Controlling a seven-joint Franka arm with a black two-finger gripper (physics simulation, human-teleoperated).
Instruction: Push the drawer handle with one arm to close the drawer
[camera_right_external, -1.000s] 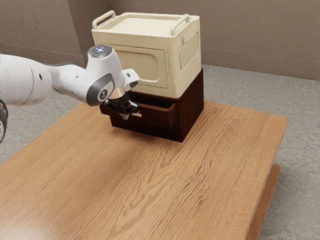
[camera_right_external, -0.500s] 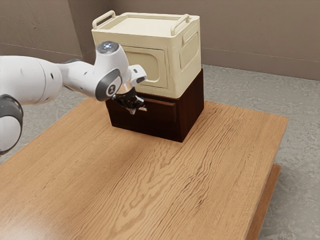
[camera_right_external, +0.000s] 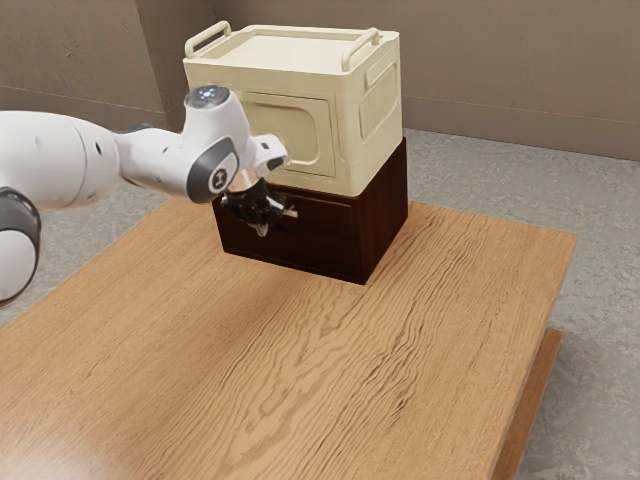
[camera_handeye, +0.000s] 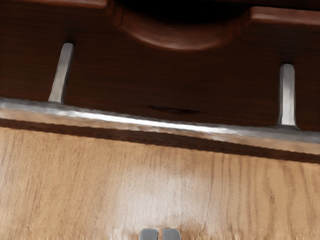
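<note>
Under the cream box, the dark brown drawer (camera_right_external: 320, 235) sits level with its cabinet's front in the exterior view. The gripper (camera_right_external: 268, 228) is at the drawer front, toward its end at the exterior view's left, partly covering the handle. In the wrist view the silver bar handle (camera_handeye: 150, 122) runs across below the drawer front (camera_handeye: 175, 82), on two posts. The gripper (camera_handeye: 160, 234) has its two grey tips side by side, shut and holding nothing. They stand out in front of the bar, apart from it.
A cream box (camera_right_external: 290, 120) with two top handles stands on the dark cabinet (camera_right_external: 385, 215). The wooden table (camera_right_external: 300, 370) extends in front of both, with its far edge toward the exterior view's right.
The drawer has slid from partly open into the cabinet, its front now flush. My hand moved toward the cabinet with it, then drew back slightly toward the exterior view's left.
</note>
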